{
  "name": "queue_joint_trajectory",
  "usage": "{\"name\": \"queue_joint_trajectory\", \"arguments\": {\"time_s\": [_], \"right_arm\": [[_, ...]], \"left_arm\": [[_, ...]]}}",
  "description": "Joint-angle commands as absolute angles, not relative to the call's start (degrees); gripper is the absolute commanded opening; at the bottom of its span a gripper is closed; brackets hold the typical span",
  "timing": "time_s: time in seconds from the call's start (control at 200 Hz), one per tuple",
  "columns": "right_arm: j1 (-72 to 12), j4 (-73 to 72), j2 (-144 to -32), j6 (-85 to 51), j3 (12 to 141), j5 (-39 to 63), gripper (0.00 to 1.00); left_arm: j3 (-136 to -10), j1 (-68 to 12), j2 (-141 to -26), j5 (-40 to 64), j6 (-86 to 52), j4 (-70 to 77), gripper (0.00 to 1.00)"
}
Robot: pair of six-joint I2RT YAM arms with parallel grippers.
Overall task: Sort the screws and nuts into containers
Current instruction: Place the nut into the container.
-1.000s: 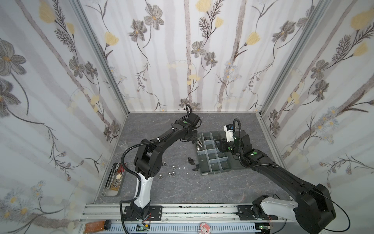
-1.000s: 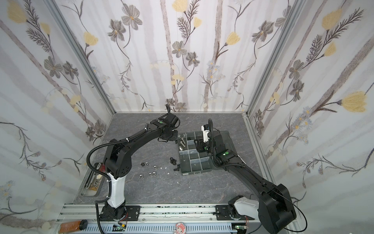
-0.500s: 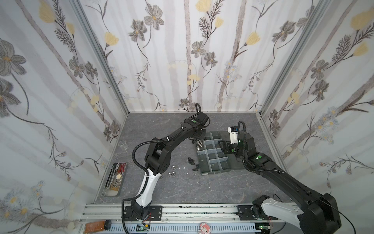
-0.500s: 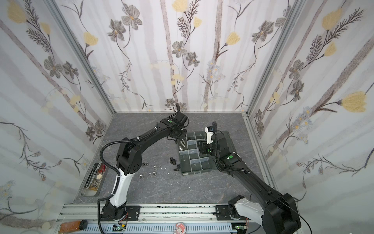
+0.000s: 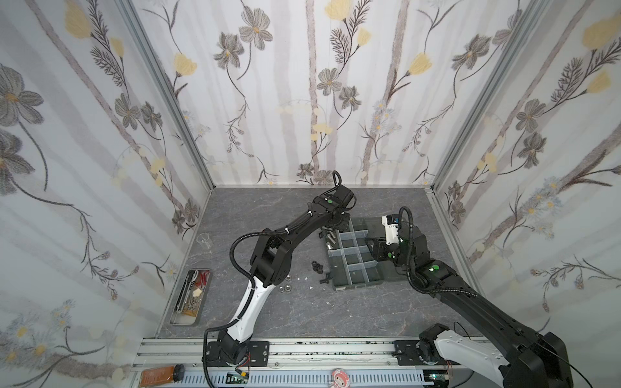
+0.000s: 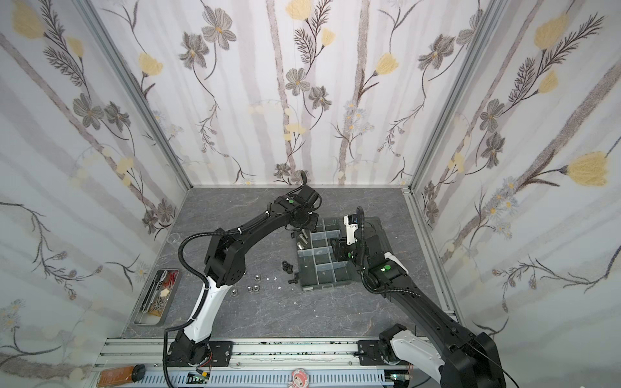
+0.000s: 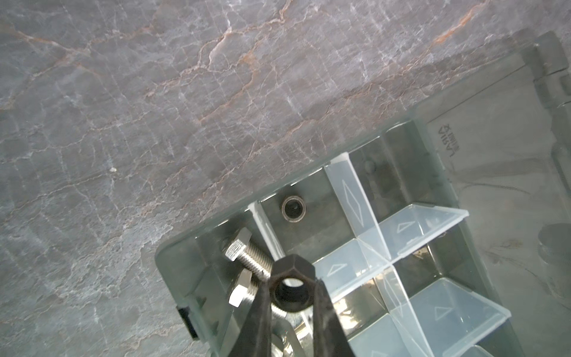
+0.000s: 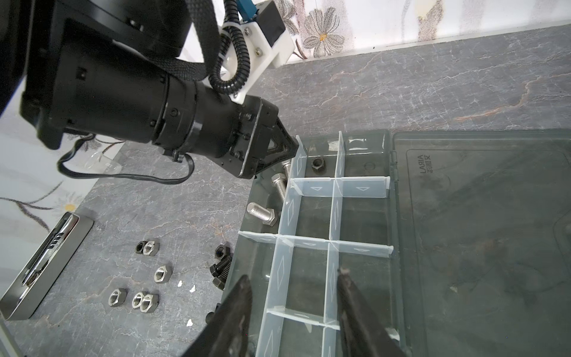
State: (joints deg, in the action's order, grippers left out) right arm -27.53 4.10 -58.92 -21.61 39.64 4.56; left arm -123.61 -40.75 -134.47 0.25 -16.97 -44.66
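The left gripper (image 7: 292, 293) is clenched on a matte black hex nut (image 7: 293, 267) above the dark grey plastic organizer box (image 7: 312, 231), by the compartment holding silver hexagonal-head bolts (image 7: 248, 255). The right gripper (image 8: 293, 276) hangs released, empty.

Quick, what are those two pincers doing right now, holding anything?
Left pincer: closed on a black nut.
Right pincer: open, holding nothing.
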Motion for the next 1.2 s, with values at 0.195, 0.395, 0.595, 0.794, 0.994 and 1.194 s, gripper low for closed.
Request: {"name": "queue_joint_trajectory", "arguments": {"time_s": [0.195,0.395,0.595,0.794,0.994,1.194], "right_arm": [[-27.43,2.01,-58.45,-22.19,38.64,4.74,0.46],[-27.42,1.65,-58.71,-22.23,38.58,4.83,0.46],[-27.4,1.44,-58.71,-22.23,38.47,4.83,0.46],[-27.33,1.53,-58.23,-22.23,38.41,4.57,0.46],[-27.24,2.45,-57.72,-21.14,39.24,4.91,0.47],[-27.76,7.35,-57.99,-18.62,42.79,3.84,0.47]], "left_arm": [[-128.47,-41.02,-138.42,2.33,-18.19,-44.91,0.1],[-128.94,-40.97,-139.28,2.64,-18.11,-44.58,0.12],[-128.94,-41.01,-139.39,2.23,-17.84,-44.67,0.3],[-129.45,-40.97,-139.13,1.92,-17.73,-44.82,0.42],[-129.37,-41.04,-136.74,-0.01,-17.36,-45.02,0.48],[-118.63,-41.05,-126.33,-4.09,-16.61,-38.6,0.54]]}}
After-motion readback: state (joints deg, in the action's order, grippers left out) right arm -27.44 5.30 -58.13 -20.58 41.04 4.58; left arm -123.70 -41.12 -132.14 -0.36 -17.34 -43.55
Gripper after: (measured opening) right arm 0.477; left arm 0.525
